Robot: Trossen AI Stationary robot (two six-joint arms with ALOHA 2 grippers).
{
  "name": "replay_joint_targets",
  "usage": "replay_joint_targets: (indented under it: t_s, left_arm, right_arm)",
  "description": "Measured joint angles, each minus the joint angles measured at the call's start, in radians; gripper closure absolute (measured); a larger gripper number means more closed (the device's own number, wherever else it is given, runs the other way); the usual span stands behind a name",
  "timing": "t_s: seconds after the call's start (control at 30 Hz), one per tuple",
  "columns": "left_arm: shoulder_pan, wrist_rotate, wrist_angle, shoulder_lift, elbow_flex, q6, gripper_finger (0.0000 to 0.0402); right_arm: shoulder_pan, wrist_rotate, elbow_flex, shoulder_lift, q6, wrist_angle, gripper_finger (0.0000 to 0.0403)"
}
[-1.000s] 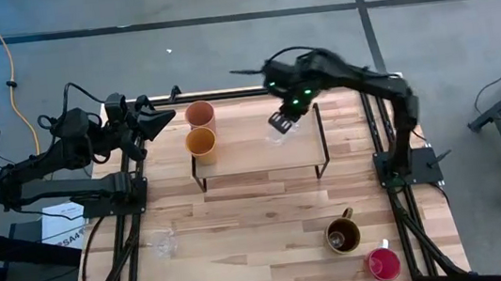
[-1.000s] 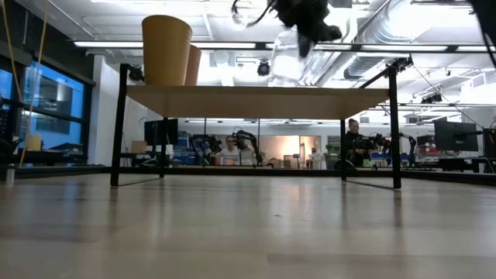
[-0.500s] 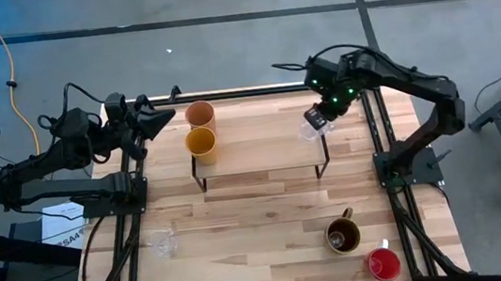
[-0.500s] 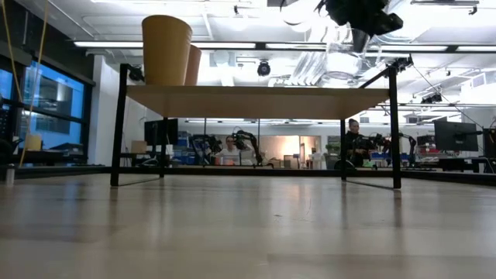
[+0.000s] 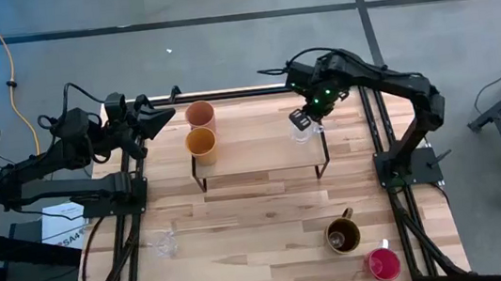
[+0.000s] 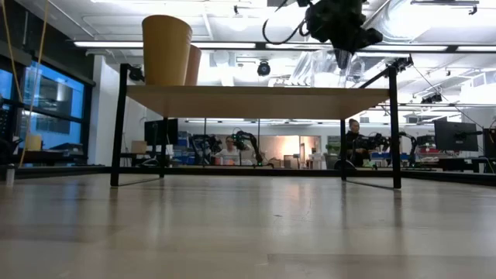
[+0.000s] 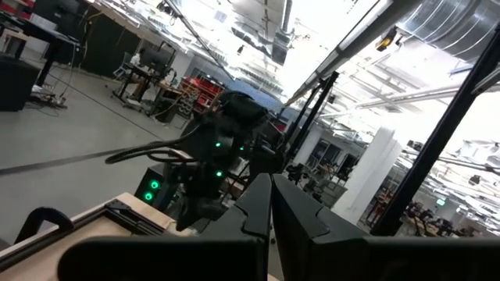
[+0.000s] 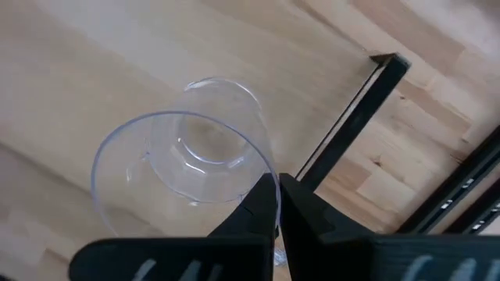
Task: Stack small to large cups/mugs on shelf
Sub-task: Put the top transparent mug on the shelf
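Gripping the clear glass mug by its rim, right hand now back over the shelf.

Right hand and clear glass mug: position shifted over shelf.
Right hand, closed on the rim of the clear glass mug, was over the shelf middle a second ago, swung out past its right end half a second ago, and has now come back inward over the right end of the shelf top; mug sits lower against it.
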State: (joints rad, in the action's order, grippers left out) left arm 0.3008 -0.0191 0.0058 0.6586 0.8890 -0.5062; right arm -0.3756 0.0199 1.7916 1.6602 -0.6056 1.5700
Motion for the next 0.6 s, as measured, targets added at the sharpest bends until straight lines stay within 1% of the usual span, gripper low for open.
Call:
replay_joint_targets:
  t_s: [0.07,0.33,0.5,0.6]
  left_arm:
    - [0.0,0.0,0.0,0.0,0.0,0.0,0.0399]
    - [0.0,0.0,0.0,0.0,0.0,-0.001,0.0399]
    - [0.0,0.001,0.0,0.0,0.0,-0.001,0.0399]
    - [0.0,0.029,0.0,0.0,0.0,-0.003,0.0399]
  right_arm:
    - [0.0,-0.017,0.0,0.004,-0.008,0.0,0.0403]
    - [-0.004,-0.017,0.0,0.004,-0.05,-0.006,0.04]
    - [-0.004,-0.017,0.0,0.004,-0.068,-0.026,0.0382]
    - [-0.004,-0.02,0.0,0.004,-0.068,-0.027,0.0365]
